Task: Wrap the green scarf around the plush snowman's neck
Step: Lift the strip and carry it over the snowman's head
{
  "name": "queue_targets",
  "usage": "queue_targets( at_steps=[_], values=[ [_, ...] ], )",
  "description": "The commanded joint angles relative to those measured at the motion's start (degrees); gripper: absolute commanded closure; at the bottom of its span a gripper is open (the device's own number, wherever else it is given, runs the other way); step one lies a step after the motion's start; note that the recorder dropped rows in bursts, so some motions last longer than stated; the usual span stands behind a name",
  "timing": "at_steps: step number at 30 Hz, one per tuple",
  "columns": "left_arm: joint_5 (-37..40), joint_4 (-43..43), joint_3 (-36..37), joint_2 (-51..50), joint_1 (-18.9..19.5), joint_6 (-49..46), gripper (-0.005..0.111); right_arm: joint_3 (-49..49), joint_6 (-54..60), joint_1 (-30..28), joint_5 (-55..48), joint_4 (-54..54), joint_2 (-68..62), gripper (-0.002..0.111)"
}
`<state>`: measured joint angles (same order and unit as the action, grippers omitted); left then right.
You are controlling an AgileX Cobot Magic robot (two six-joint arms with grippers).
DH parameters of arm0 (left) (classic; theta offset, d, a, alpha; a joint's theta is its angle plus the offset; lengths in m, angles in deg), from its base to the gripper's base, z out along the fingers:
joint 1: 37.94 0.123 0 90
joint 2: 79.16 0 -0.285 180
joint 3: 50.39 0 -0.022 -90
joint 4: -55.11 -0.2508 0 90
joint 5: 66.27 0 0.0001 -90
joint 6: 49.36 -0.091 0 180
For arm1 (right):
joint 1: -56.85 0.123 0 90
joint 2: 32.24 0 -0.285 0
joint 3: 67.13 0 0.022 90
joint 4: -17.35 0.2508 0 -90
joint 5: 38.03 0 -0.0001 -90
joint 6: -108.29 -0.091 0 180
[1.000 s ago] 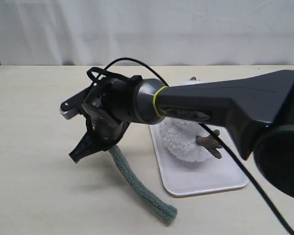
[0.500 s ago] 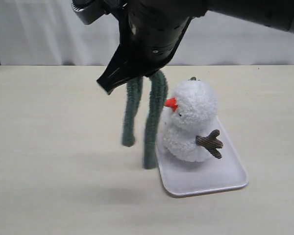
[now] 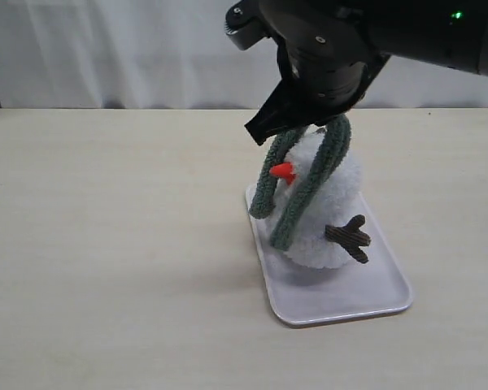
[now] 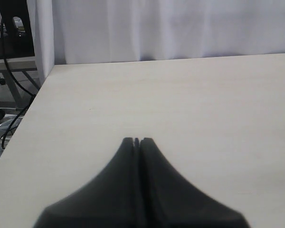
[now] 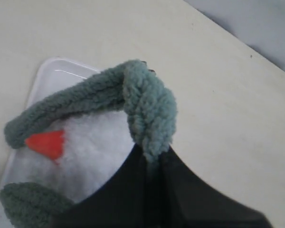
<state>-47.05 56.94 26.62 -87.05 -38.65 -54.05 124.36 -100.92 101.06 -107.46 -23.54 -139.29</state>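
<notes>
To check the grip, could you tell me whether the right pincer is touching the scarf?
Touching: the right wrist view shows the scarf pinched in the right pincer.

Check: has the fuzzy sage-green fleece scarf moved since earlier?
Yes, rightward. The scarf hung left of the flat white tray; now it hangs over that tray, against the fluffy white plush snowman.

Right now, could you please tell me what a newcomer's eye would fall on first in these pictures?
The green scarf stands out first: pinched at its fold in the right arm's jaws, it hangs in two strands down the face and front of the plush snowman. The snowman sits upright on a white tray, its orange nose showing between the strands. The left arm's jaws are shut, holding nothing.
</notes>
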Motion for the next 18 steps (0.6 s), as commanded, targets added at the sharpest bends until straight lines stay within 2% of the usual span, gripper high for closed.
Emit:
queue_targets(
  at_steps=[1, 10, 18],
  values=[
    [-0.7, 0.4, 0.2, 0.1, 0.3, 0.3, 0.107, -3.2, -3.1, -2.8, -0.5, -0.4, 0.1, 0.104],
    [-0.7, 0.4, 0.2, 0.1, 0.3, 0.3, 0.107, -6.8, -3.0, -3.0, -0.5, -1.4, 0.1, 0.104],
    [-0.7, 0.4, 0.2, 0.1, 0.3, 0.3, 0.107, -10.2, -10.3, -3.4, 1.8, -6.0, 0.1, 0.104]
  ],
)
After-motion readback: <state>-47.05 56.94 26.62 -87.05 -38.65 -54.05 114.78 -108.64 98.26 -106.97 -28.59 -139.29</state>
